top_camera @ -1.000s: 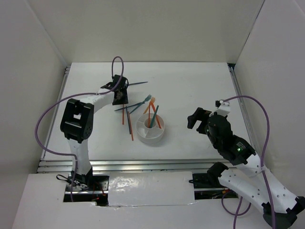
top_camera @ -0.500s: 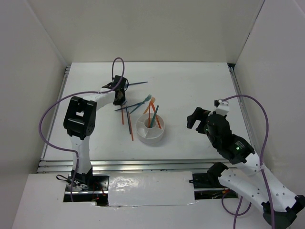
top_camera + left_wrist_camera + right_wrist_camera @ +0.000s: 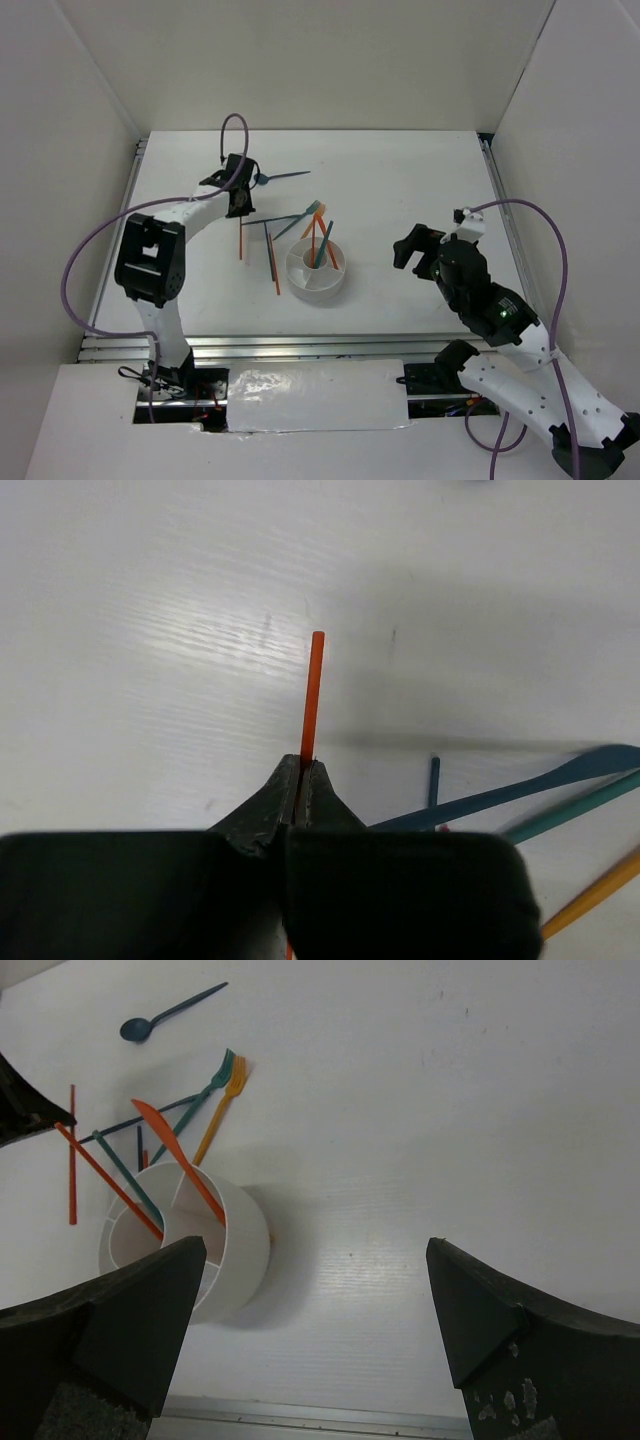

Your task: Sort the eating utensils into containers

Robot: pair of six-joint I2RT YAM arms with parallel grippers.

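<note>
Orange and thin, a chopstick (image 3: 312,690) sits in the left claw (image 3: 303,765) toward the far left of the white bench (image 3: 400,180), apart from the round white holder (image 3: 300,285) near the centre. The likely trouble is the grip. The stick seems caught near one end, so on the way to the holder it could swivel or slide out between the smooth tips. Its long free end could also sweep the loose forks (image 3: 303,217) and sticks lying between claw and holder, or knock the pieces already leaning in the compartments. The left claw's jaws are pressed together on the chopstick, no gap showing, and touch nothing else. Whether the stick rests on the bench or is just lifted cannot be told. The right claw (image 3: 320,1330) hangs spread wide and empty to the holder's right. A blue spoon (image 3: 275,177) lies at the back.
</note>
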